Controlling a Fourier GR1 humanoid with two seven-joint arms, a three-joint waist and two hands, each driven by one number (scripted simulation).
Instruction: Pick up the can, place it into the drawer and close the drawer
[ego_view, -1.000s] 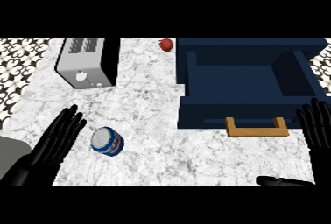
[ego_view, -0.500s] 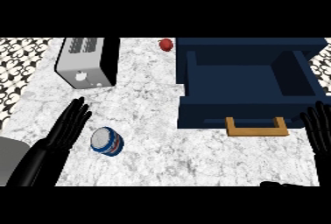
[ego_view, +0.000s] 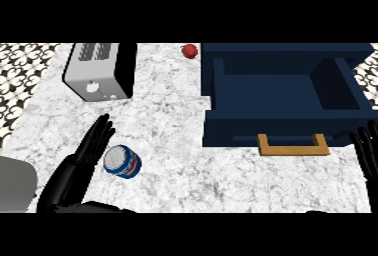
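A blue can (ego_view: 121, 161) with a silver lid and a red band stands upright on the marble counter at lower left. My left hand (ego_view: 80, 163) stands just left of it, fingers straight and pointing up, right beside the can's edge. The navy drawer (ego_view: 284, 97) is pulled out at upper right and shows nothing inside; its wooden handle (ego_view: 292, 145) faces me. At the right edge only the fingers of my right hand (ego_view: 366, 147) show, straight and upright, to the right of the handle.
A silver toaster (ego_view: 100, 71) sits at the back left. A small red object (ego_view: 190, 50) lies at the back near the drawer's left corner. Patterned tiles border the counter at the left and at the far right.
My left hand has slid right and upward, closer to the can. My right hand has drifted further toward the right edge. The can and drawer have not moved.
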